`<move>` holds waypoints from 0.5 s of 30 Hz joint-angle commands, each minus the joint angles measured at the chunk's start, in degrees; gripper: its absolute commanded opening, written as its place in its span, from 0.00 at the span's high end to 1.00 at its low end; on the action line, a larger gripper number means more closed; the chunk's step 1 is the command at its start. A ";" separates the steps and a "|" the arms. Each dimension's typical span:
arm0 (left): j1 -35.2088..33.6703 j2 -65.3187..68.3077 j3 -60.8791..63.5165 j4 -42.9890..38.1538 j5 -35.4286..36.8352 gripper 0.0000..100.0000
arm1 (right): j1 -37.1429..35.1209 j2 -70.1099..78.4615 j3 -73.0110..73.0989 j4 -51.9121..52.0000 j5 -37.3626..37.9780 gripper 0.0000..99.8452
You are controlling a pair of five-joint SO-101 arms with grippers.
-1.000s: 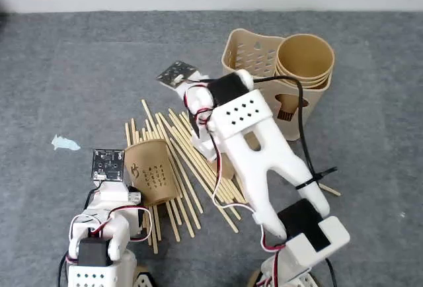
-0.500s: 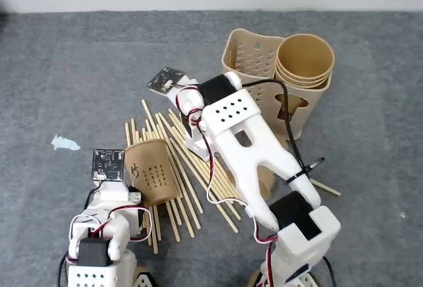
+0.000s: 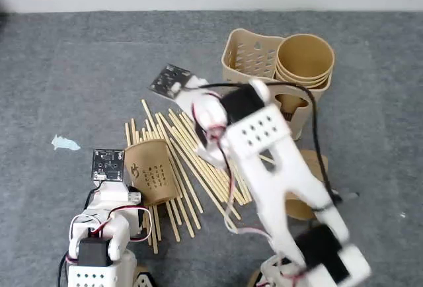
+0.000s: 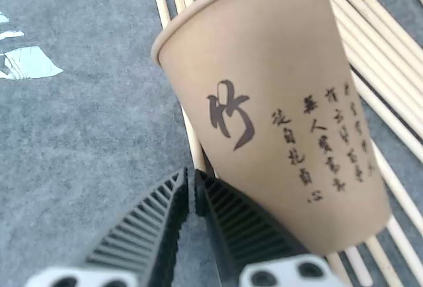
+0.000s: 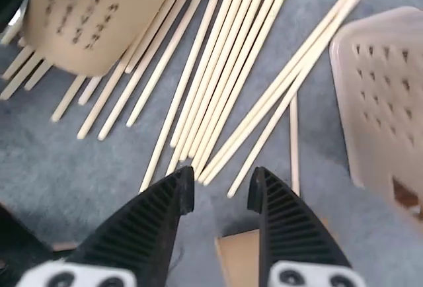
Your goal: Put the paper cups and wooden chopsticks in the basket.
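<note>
High view: the basket (image 3: 248,52) stands at the back of the grey mat (image 3: 79,69), just right of centre, and a stack of paper cups (image 3: 304,55) sits upright in one end of it. Many wooden chopsticks (image 3: 182,161) lie spread on the mat in the middle, outside the basket. One paper cup (image 3: 151,171) lies on its side across the chopsticks, with its mouth turned away from the robot. A second cup (image 3: 301,206) lies on the mat near the foot of the basket, partly hidden under the right arm (image 3: 264,135).

The left gripper (image 4: 193,194) is low beside the lying paper cup. Its two fingers are pressed almost together, with only a thin slit between them and nothing inside. The cup wall is just beside one finger; whether it touches I cannot tell.

The right gripper (image 5: 221,191) hangs over the chopsticks near the basket wall, its fingers spread apart and empty. A brown edge (image 5: 241,260) below it is perhaps the second cup.

A pale blue scrap (image 3: 65,143) lies on the mat to the left of the chopsticks.
</note>
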 commanded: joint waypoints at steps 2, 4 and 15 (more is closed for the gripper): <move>0.26 -0.97 -0.48 -0.26 0.44 0.99 | 0.84 -16.84 11.43 2.24 -0.62 0.85; 0.26 -0.97 -0.48 -0.26 0.44 0.99 | 2.86 -23.69 16.00 2.15 -0.53 0.85; 0.26 -0.97 -0.48 -0.26 0.44 0.99 | 35.30 -52.97 35.25 1.80 22.24 0.85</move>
